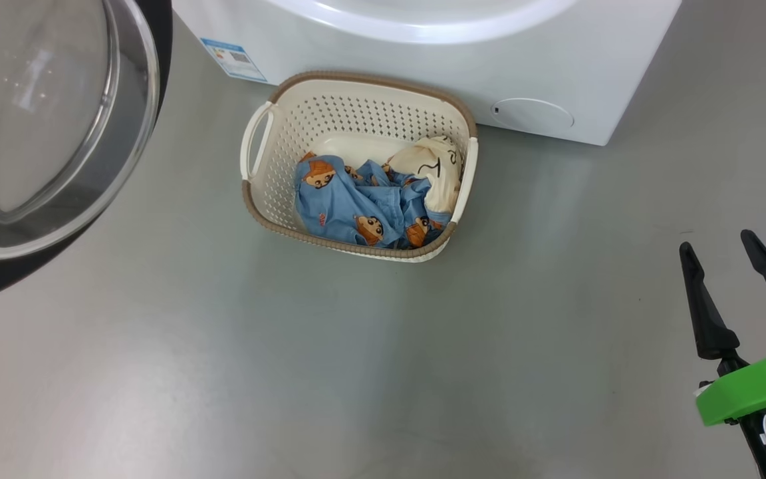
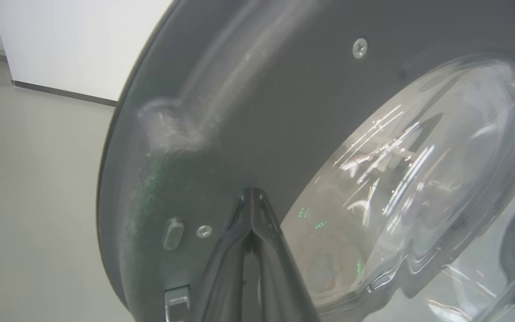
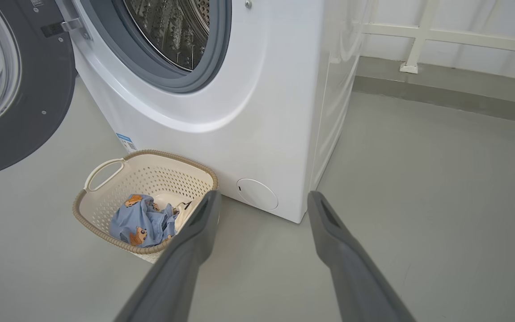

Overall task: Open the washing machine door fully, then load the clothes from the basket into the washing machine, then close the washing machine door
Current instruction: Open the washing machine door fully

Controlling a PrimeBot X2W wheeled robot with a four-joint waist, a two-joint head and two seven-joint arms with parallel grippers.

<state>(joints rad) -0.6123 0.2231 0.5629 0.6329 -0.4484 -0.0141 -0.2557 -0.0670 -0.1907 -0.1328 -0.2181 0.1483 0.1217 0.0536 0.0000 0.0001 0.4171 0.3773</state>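
- Head view: the washing machine door [image 1: 44,126] hangs swung out at the left. The basket [image 1: 370,78] sits on the floor [image 1: 356,372] just in front of the washing machine [image 1: 489,60], with the clothes [image 1: 363,203] bunched in its near half. The right tool [image 1: 717,241] hovers low at the right, fingers spread and holding nothing, well apart from the basket. Bare floor lies between them, so the reach looks open.
- Left wrist view: the left tool [image 2: 252,197] is pinched shut on nothing, its tips at the door's dark inner ring beside the glass [image 2: 396,179]. I cannot tell whether they touch. A push off-line could, I reckon, skid the tips onto that bulging glass.
- Right wrist view: the drum [image 3: 172,27] mouth stands open above the basket. The door's lower edge hangs near the basket's left handle, so a wide lift could clip it. Loose fabric might also snag the rim or drop short of the gasket [image 3: 213,67].
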